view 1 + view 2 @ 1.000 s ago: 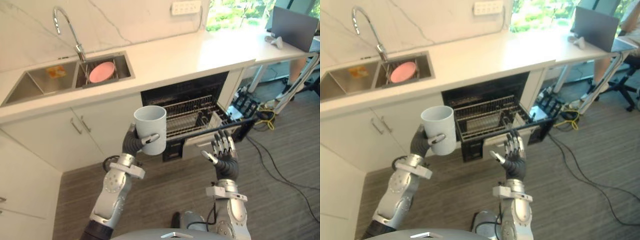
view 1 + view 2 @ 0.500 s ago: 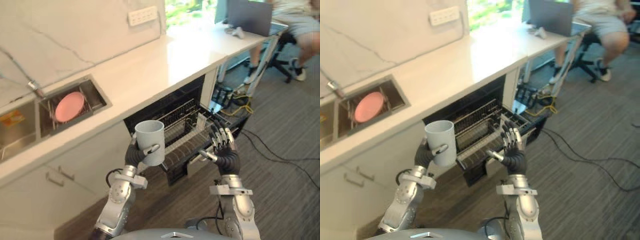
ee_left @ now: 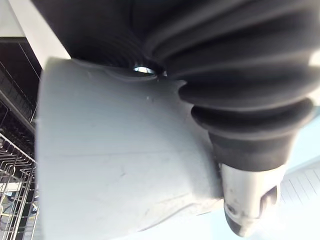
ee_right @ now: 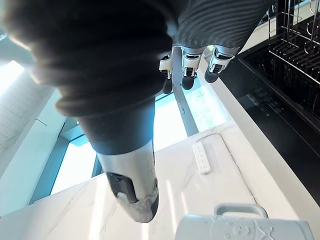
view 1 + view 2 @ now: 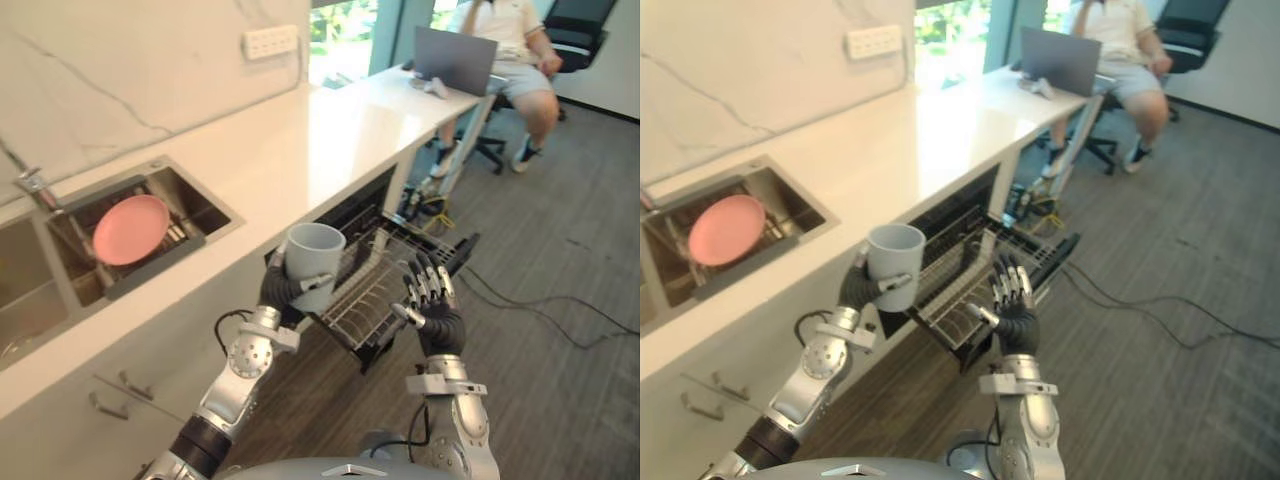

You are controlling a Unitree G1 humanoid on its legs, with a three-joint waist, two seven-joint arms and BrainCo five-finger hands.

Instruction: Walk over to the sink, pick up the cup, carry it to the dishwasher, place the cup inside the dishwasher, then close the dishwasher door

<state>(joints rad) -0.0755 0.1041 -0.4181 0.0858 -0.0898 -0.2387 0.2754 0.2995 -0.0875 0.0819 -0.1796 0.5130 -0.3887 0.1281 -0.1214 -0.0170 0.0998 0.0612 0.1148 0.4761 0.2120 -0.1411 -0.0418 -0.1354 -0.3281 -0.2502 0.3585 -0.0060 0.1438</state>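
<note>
Fingers of the left hand (image 5: 281,291) are noted clamped round the pale grey cylindrical cup (image 5: 315,250), which is held upright, mouth up. The pulled-out dark wire dishwasher rack (image 5: 365,296) is found below it, toward the robot's right. The right hand (image 5: 432,310) is held empty nearby, fingers spread.

The left hand (image 5: 283,292) and the right hand (image 5: 434,322) are each wearing a dark ribbed cover (image 4: 100,50) over the back and the wrist. Past that cover, silver fingers (image 5: 424,287) are ending in dark tips, and the right thumb (image 4: 132,165) is showing a silver shell with a dark inset. Below the cover, a squared silver collar (image 5: 433,385) is ringing each wrist, and the silver-grey arms (image 5: 236,372) are swelling into rounded joint housings.
</note>
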